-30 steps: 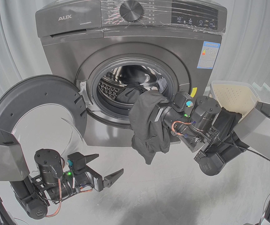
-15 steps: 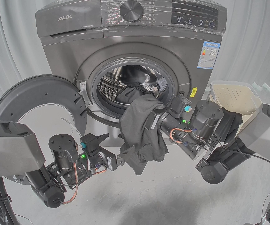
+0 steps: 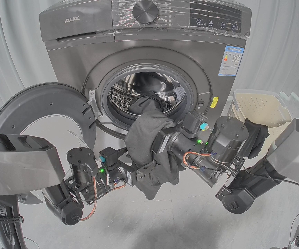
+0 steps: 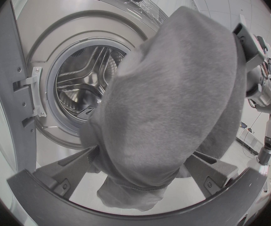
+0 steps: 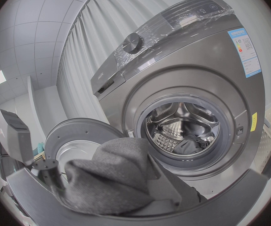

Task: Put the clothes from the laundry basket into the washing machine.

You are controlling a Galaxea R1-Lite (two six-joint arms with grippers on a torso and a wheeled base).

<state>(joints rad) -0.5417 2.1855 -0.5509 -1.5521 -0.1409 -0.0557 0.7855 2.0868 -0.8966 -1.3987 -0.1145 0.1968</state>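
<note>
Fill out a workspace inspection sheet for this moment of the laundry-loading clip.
Surface: grey floor; nothing lying on it.
Job's things: washing machine, its door swung open to the robot's left; dark garment in the drum; grey garment draped over the right gripper before the opening, lower part hanging; laundry basket right of the machine, black garment over its rim.
Clutter: nothing seen.
Grippers: left gripper open, fingers either side of the grey garment; right gripper covered by cloth.
Cables: orange cable looped at the left wrist, another at the right.
Surroundings: white curtain behind.
</note>
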